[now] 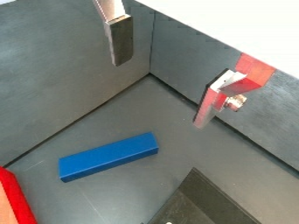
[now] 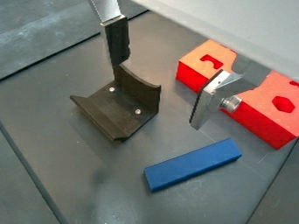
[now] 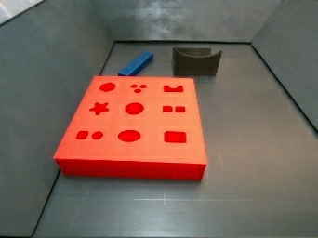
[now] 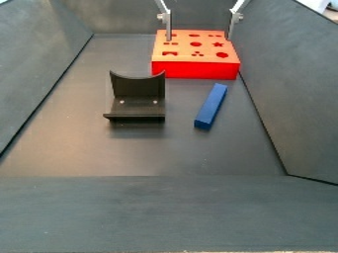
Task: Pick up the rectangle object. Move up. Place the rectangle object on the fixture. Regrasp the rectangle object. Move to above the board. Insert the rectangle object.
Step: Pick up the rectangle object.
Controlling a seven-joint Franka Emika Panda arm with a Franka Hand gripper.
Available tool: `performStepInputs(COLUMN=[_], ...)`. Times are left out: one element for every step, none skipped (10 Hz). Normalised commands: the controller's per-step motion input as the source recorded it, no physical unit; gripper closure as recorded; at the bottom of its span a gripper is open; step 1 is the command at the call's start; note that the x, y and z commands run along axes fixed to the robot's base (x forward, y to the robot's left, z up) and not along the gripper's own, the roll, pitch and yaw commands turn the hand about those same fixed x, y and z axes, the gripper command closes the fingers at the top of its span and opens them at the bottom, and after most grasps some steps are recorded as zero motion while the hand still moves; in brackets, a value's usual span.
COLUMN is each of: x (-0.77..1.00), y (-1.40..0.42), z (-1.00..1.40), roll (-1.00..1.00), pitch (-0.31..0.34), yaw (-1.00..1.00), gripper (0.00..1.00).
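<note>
The blue rectangle object point(image 4: 211, 104) lies flat on the grey floor, seen in both wrist views point(image 1: 108, 157) point(image 2: 193, 164) and at the back in a side view point(image 3: 137, 63). The dark fixture point(image 4: 133, 98) point(image 2: 119, 109) point(image 3: 196, 60) stands beside it, a small gap apart. The red board point(image 3: 130, 121) point(image 4: 196, 54) point(image 2: 274, 109) lies flat with its shaped holes facing up. My gripper point(image 4: 200, 15) point(image 1: 160, 92) point(image 2: 158, 92) hangs high above the floor near the blue object and the fixture. It is open and nothing is between its fingers point(image 2: 115, 44).
Sloping grey walls point(image 4: 40, 89) point(image 3: 280, 74) close in the floor on all sides. The rectangle object lies near one wall point(image 4: 264, 89). A strip of bare floor point(image 4: 158, 208) stretches in front of the fixture.
</note>
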Motion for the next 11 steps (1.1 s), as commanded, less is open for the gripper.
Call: performStepInputs(x=[-0.07, 0.00, -0.09, -0.04, -0.03, -0.04, -0.11, -0.20, -0.27, -0.29, -0.31], y=[0.00, 0.00, 0.00, 0.00, 0.00, 0.00, 0.00, 0.00, 0.00, 0.00, 0.00], z=[-0.06, -0.11, -0.53, -0.47, -0.53, -0.58, -0.59, -0.59, -0.57, -0.57, -0.58], roll=[-0.04, 0.01, 0.10, 0.09, 0.12, 0.12, 0.12, 0.11, 0.11, 0.11, 0.11], pitch=[-0.143, -0.090, -0.347, -0.367, -0.321, -0.263, -0.246, -0.249, -0.251, -0.253, -0.256], yaw=[0.00, 0.00, 0.00, 0.00, -0.09, -0.41, -0.52, -0.57, -0.56, -0.53, -0.47], gripper=[0.00, 0.00, 0.00, 0.00, 0.00, 0.00, 0.00, 0.00, 0.00, 0.00, 0.00])
